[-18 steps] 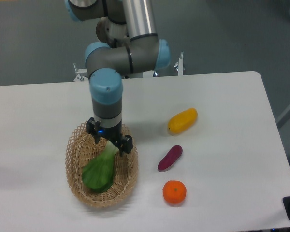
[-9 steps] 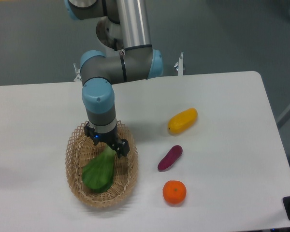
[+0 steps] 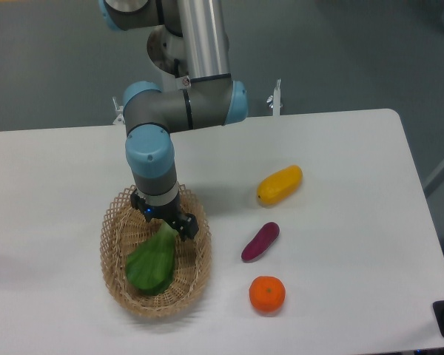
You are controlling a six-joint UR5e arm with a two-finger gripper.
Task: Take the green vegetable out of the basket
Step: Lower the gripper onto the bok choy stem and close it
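Observation:
The green vegetable [image 3: 151,264] lies in the tan wicker basket [image 3: 194,277] at the lower left of the table, its broad leaf end toward the front and its pale stem pointing up toward my gripper. My gripper [image 3: 165,224] is down inside the basket right over the stem end. The fingertips are not closed on the stem.
A yellow vegetable [image 3: 279,184], a small purple eggplant-like piece [image 3: 260,242] and an orange [image 3: 267,293] lie on the white table to the right of the basket. The arm's elbow [image 3: 185,103] hangs above the basket's far side.
The gripper has moved slightly left and lower into the basket over the stem end. The vegetable has not moved.

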